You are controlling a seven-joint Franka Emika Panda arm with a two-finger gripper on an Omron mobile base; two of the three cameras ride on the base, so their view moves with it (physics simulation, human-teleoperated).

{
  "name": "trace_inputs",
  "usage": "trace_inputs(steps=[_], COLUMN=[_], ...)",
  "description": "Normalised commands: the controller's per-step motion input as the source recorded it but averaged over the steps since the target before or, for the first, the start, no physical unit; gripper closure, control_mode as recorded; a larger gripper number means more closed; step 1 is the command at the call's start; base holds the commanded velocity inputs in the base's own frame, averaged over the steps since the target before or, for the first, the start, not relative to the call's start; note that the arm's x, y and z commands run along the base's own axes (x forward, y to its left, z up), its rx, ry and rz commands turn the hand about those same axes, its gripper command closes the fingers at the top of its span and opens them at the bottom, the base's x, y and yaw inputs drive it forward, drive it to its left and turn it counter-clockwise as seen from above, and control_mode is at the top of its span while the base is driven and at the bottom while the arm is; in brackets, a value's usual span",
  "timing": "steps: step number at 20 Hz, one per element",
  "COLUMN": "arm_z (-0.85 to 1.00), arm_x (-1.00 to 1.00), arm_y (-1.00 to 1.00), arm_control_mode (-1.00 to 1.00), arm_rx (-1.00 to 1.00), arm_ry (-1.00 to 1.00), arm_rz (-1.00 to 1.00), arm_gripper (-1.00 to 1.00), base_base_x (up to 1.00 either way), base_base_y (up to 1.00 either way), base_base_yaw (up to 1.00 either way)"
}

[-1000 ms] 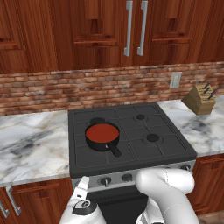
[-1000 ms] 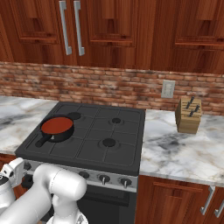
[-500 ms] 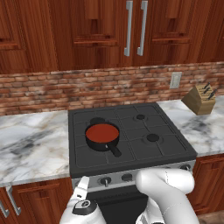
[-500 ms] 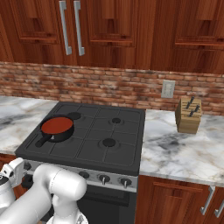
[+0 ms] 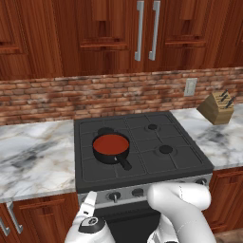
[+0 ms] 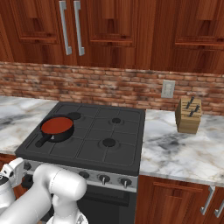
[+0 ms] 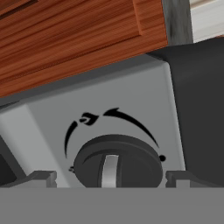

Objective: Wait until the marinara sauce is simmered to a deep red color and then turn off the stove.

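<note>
At the near left corner of the stove (image 5: 142, 152), the gripper (image 7: 109, 177) has its fingertips (image 7: 41, 177) apart on either side of a dark knob (image 7: 116, 164), cut off below. The marinara sauce (image 5: 110, 144), deep red, sits in its saucepan (image 5: 114, 154) on the left burner, farther back.

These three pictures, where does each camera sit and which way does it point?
Left base view: behind the arm's left, looking down over the stove; white arm lower right, hand low.
Right base view: behind its right, same stove, pan of sauce and knife block; arm lower left.
Hand view: on the hand, facing a stove knob; open fingertips flank it.
</note>
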Motion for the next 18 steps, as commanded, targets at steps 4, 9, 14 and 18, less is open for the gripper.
trace_inputs(steps=[4,9,14,18], arm_z=[0.00,0.00,0.00,0.00], arm_x=[0.00,0.00,0.00,0.00], arm_y=[0.00,0.00,0.00,0.00], arm_control_mode=[-1.00,-1.00,-1.00,-1.00], arm_rx=[0.00,0.00,0.00,0.00], arm_ry=[0.00,0.00,0.00,0.00], arm_rz=[0.00,0.00,0.00,0.00], arm_gripper=[-1.00,-1.00,-1.00,-1.00], base_base_x=[0.00,0.00,0.00,0.00], base_base_y=[0.00,0.00,0.00,0.00], base_base_yaw=[0.00,0.00,0.00,0.00])
